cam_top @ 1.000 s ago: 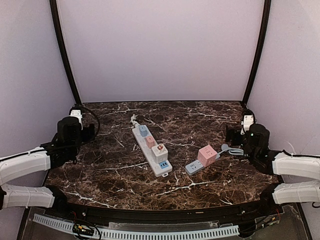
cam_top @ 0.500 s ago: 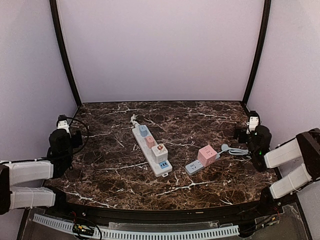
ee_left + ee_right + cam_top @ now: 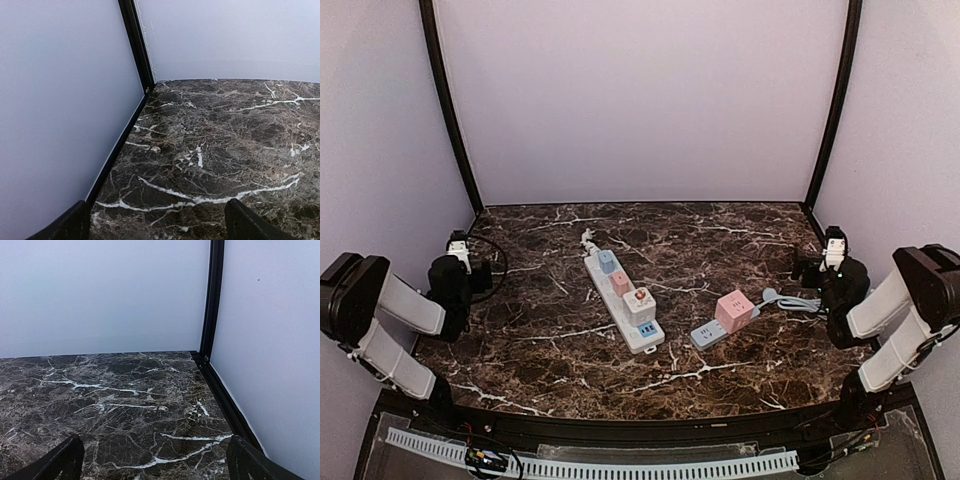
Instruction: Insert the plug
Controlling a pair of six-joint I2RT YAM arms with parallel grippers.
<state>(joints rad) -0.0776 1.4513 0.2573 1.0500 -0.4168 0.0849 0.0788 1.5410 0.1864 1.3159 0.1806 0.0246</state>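
Observation:
A white power strip (image 3: 620, 295) lies slantwise in the middle of the marble table (image 3: 550, 360), with blue, pink and white cube adapters on it. To its right a pink cube (image 3: 734, 309) sits on a grey-blue socket block (image 3: 707, 335) whose grey cable (image 3: 788, 300) runs right. I cannot tell which piece is the plug. My left gripper (image 3: 460, 268) rests at the table's left edge, open and empty, far from the strip. At the right edge my right gripper (image 3: 820, 265) stands open, close to the cable's end. Both wrist views show only bare marble between the fingers (image 3: 75, 225) (image 3: 65, 460).
Pale enclosure walls with black corner posts (image 3: 450, 110) (image 3: 835, 100) close in the table on three sides. The left wrist view faces the back left corner (image 3: 150, 85), the right wrist view the back right corner (image 3: 205, 357). A white perforated cable duct (image 3: 590, 465) runs along the front edge.
Both arms have folded back and up toward the side walls, drawing the grippers outward from the middle. The strip and the pink cube have not moved. Both grippers stayed open.

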